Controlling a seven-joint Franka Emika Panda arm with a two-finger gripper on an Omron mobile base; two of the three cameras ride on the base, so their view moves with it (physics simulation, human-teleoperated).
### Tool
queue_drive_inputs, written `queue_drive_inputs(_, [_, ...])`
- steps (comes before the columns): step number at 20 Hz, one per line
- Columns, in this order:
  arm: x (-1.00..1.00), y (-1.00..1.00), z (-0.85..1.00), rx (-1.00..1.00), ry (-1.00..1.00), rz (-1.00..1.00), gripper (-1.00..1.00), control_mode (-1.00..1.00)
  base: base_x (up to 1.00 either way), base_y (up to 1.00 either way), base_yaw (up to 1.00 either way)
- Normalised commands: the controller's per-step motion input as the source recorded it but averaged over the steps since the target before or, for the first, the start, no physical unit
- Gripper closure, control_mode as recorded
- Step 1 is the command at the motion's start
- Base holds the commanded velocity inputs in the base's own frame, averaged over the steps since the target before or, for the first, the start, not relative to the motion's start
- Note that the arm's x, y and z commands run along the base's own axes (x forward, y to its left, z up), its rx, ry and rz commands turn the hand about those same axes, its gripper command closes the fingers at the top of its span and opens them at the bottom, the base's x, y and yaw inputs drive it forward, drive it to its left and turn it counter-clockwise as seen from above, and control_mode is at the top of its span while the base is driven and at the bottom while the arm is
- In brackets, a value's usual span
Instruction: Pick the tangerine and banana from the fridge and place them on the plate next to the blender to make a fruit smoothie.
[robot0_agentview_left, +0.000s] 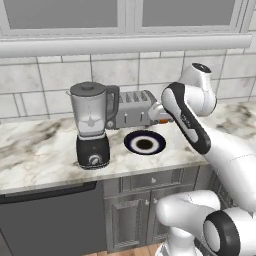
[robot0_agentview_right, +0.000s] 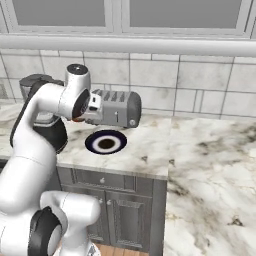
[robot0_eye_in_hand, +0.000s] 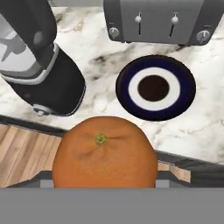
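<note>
Step in hand, as I judge it: carrying the small round orange tangerine (robot0_eye_in_hand: 105, 151) over to the round dark navy plate with pale ring and dark centre (robot0_eye_in_hand: 155, 87) and setting it down.

The two-finger gripper (robot0_eye_in_hand: 105, 181) is clamped on the tangerine; the fruit sits hard against the hand camera, stem end facing it, finger tips hidden behind and under it. A sliver of orange shows at the hand in the left base view (robot0_agentview_left: 164, 120).

Plate as landmark: it lies flat on the marble counter (robot0_agentview_left: 45, 145), bare. The blender with black base and clear grey jar (robot0_agentview_left: 91, 125) stands just beside the plate. The silver four-slot toaster (robot0_agentview_left: 134, 109) stands just behind the plate, close to its far rim. The tangerine hangs above and short of the plate, near the counter's front edge.

To do this well: advance until the fruit is over the plate's centre, lower until it nearly touches, then release; a round fruit dropped from height will likely roll off. Keep the wrist clear of the toaster.
</note>
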Motion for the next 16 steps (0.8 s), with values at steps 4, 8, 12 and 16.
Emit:
queue_drive_inputs(4, [0.63,-0.24,-0.91,0.00,0.08,0.05,1.00,-1.00,0.00,0.00,0.00])
queue_drive_inputs(8, [0.55,-0.08,-0.46,0.00,0.00,0.00,1.00,-1.00,0.00,0.00,0.00])
queue_drive_inputs(12, [0.66,-0.02,-0.66,0.00,0.02,0.00,1.00,-1.00,0.00,0.00,0.00])
queue_drive_inputs(16, [0.60,0.00,-0.77,-0.05,0.16,0.00,1.00,-1.00,0.00,0.00,0.00])
